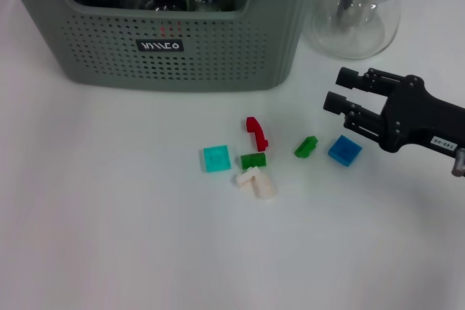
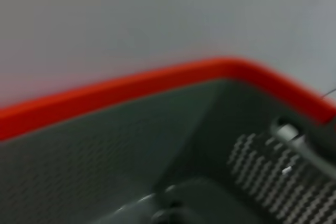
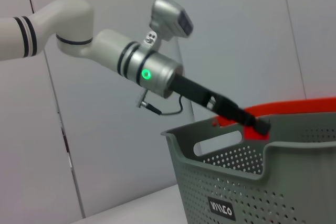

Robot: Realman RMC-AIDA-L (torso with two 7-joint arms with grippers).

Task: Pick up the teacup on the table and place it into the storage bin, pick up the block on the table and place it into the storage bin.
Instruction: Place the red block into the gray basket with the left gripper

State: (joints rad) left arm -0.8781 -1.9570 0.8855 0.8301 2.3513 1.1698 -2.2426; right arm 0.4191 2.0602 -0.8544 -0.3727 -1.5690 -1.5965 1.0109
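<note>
jaws apart: right gripper (image 1: 336, 89) | white table (image 1: 109, 237) | grey wall panels (image 3: 115, 171)

My head camera looks forward and down on the white table (image 1: 109, 237), taking in the grey-green perforated plastic storage bin (image 1: 182, 49) at the far edge. My left wrist camera sits very close above that bin's inside wall (image 2: 105, 166), aimed into it, blurred by nearness. My right wrist camera looks from low near the table, across at the bin's labelled front (image 3: 247, 198) and up to the white left arm (image 3: 105, 51). All three share the bin.
</note>
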